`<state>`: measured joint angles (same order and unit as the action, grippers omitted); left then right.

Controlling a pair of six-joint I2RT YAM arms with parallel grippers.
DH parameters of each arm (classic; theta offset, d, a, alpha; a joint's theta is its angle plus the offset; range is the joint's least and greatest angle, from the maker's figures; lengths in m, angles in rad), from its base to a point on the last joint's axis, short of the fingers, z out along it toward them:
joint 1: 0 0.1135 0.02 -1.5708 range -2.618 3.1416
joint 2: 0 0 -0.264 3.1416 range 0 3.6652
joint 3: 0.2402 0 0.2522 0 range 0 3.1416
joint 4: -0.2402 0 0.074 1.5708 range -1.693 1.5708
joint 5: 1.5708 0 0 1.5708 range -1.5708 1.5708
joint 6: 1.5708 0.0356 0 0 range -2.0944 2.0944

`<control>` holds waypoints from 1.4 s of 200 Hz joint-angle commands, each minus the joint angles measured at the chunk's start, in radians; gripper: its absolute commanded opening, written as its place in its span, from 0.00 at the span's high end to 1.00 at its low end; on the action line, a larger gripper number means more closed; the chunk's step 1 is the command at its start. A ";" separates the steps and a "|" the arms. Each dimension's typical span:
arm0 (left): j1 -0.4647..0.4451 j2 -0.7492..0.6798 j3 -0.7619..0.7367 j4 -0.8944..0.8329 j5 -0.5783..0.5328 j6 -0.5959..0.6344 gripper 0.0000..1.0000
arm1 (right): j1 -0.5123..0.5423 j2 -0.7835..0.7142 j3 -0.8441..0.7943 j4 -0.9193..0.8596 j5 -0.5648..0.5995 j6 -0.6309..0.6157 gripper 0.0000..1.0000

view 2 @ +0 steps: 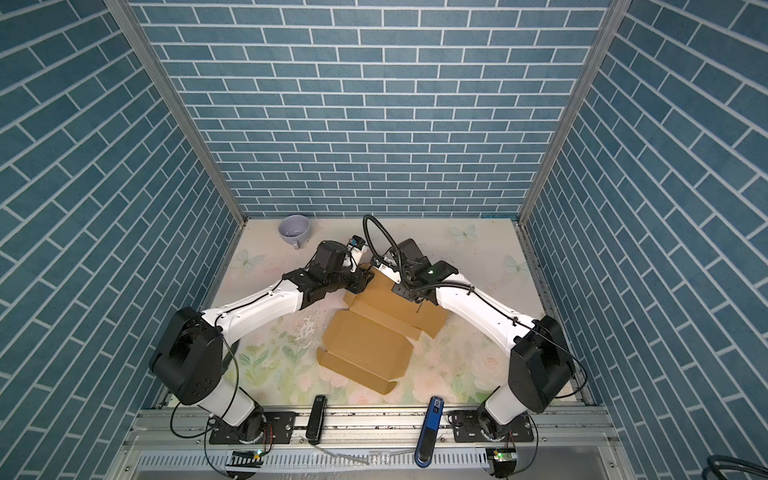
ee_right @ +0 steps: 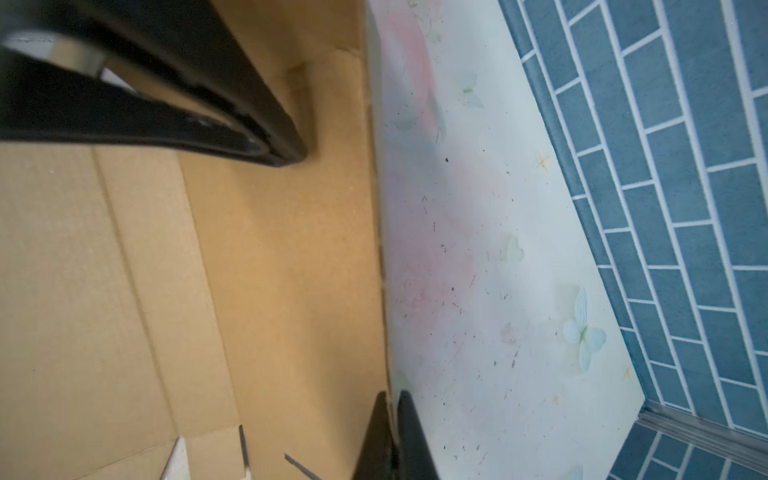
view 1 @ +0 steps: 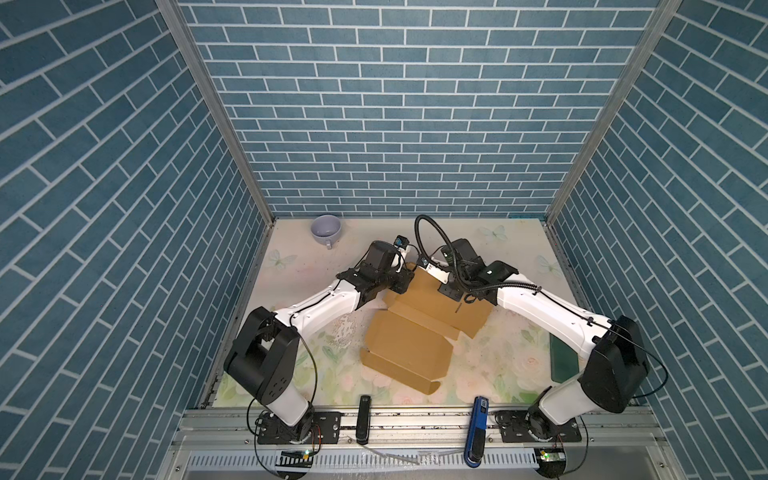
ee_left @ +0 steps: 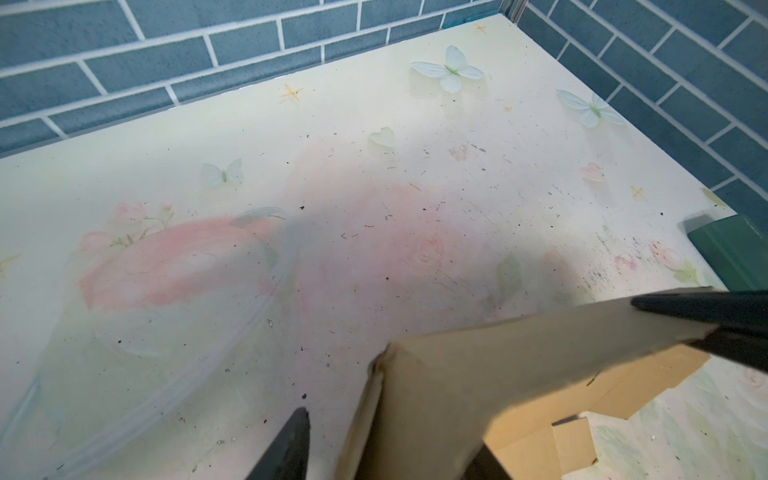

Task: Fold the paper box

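Observation:
The paper box (view 1: 409, 345) is a tan cardboard blank lying partly unfolded mid-table in both top views, its far panel (view 2: 390, 299) raised. My right gripper (ee_right: 390, 401) is shut on the thin far edge of that panel. My left gripper (ee_left: 386, 440) is at the box's far left corner. It is open and straddles an upright flap (ee_left: 457, 386). One of its fingers (ee_left: 291, 444) stands clear of the flap on the table side, and the other is hidden behind the cardboard. The left gripper's black fingers (ee_right: 232, 124) show over the cardboard in the right wrist view.
A pale purple mug (view 1: 326, 230) stands at the back left corner. A dark green block (view 1: 563, 361) lies by the right wall. A black tool (view 1: 363, 419) and a blue one (view 1: 478, 428) rest on the front rail. Blue brick walls enclose three sides.

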<state>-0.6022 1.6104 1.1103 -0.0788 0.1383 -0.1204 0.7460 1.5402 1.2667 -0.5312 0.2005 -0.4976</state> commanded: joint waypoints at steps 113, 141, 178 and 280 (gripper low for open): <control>0.118 -0.124 -0.082 -0.003 0.112 -0.012 0.40 | 0.020 0.034 0.014 -0.064 0.100 -0.055 1.00; 0.163 -0.177 -0.141 -0.009 0.153 -0.017 0.39 | 0.019 0.036 0.024 -0.071 0.116 -0.061 1.00; 0.253 -0.210 -0.221 0.044 0.204 -0.055 0.37 | 0.019 0.034 0.040 -0.077 0.157 -0.082 1.00; 0.280 0.062 -0.142 0.206 0.319 -0.092 0.38 | 0.085 0.062 -0.028 0.258 0.468 -0.403 1.00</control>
<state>-0.3256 1.6436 0.9386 0.0547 0.4206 -0.1970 0.8097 1.6039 1.2682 -0.4446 0.5629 -0.7639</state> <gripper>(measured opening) 0.618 0.055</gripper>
